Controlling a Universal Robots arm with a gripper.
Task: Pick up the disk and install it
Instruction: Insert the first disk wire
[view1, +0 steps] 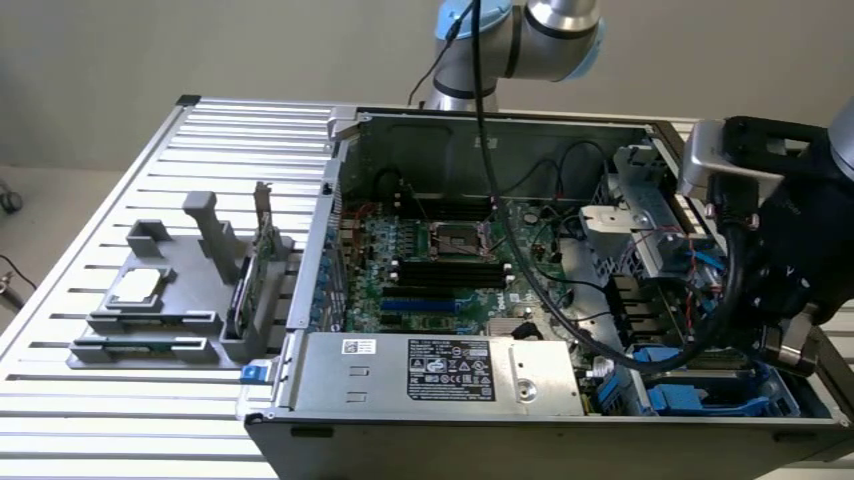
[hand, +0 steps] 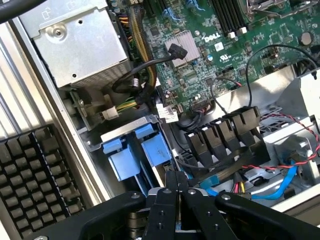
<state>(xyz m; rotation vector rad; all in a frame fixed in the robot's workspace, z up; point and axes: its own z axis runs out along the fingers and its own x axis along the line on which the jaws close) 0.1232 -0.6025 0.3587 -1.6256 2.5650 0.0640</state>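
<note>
Cables (hand: 186, 162), black and loose beside the blue plastic drive bay (hand: 135, 157), might catch the black pressed-together gripper (hand: 177, 179).

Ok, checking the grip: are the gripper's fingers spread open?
No, the gripper has its fingers pressed together, close to the blue plastic brackets.

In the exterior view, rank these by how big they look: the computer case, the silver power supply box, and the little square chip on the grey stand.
Largest to smallest:
1. computer case
2. power supply box
3. square chip, clearly the smallest
</note>
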